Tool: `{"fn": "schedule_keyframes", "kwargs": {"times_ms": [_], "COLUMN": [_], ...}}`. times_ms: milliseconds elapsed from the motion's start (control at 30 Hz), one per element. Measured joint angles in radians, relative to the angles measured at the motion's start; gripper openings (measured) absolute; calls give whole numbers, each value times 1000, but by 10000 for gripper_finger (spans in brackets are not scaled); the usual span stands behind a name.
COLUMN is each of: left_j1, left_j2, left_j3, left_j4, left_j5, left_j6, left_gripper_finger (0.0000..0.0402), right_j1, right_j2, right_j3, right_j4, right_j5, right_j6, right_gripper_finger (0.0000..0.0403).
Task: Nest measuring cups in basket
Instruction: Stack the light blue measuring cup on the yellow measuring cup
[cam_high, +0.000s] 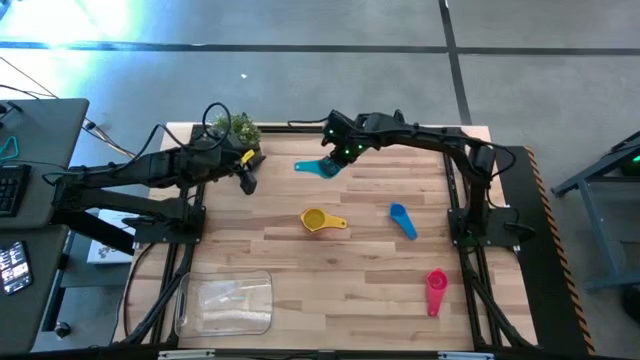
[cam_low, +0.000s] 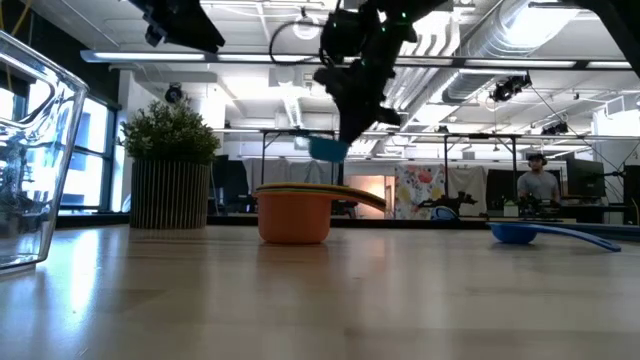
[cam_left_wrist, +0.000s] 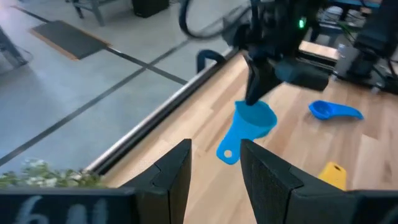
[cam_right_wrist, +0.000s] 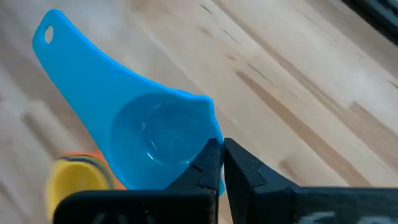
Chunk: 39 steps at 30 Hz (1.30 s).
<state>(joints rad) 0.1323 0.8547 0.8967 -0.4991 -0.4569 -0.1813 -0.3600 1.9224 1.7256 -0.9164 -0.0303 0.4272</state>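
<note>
Right wrist view, the grip: right gripper is clenched on the rim of the light blue cup; only the fingertips pinch the thin wall at one edge, bowl and handle hanging out in front of them

Risk at the pinch: I judge the hold slight; a jerk or quick swing could let the cup pivot or slide out, because the long handle weighs on the far side of the pinch

Below the pincer: the cup hangs clear of the table, as the low view shows; a drop from here would probably send it bouncing or rolling

Just beyond and lower: the nested stack, yellow cup inside orange; a cup brought down tilted could catch the yellow rim and tip or shove the stack; handles out of line would stop it seating

Further out: dark blue cup and pink cup lie well apart, on the side away from the other arm; little risk from them

Other arm: left gripper hovers across from the held cup, beside the potted plant; its fingers stand part open, holding nothing; if both arms reach for the stack they could collide

Farthest off: the basket sits at the table's near corner, well away; a long carry on this grip raises the chance of a slip
</note>
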Motion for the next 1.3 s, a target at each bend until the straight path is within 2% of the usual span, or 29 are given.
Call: {"fn": "schedule_keyframes", "kwargs": {"times_ms": [333,533,700,1000,1300], "left_j1": [0,0,0,-3,-69], "left_j2": [0,0,0,0,0], "left_j3": [0,0,0,0,0], "left_j4": [-30,-28,-28,-28,-28], "left_j5": [127,164,164,214,258], "left_j6": [-22,-146,-291,-489,-649], "left_gripper_finger": [129,129,129,129,129], "right_j1": [99,161,232,365,469], "right_j2": [0,0,0,1,11], "right_j3": [136,144,144,136,1], "right_j4": [-124,-156,-188,-223,-156], "right_j5": [-9,-109,-154,-143,-138], "right_j6": [-107,-256,-381,-572,-630], "right_gripper_finger": [0,0,0,0,0]}}
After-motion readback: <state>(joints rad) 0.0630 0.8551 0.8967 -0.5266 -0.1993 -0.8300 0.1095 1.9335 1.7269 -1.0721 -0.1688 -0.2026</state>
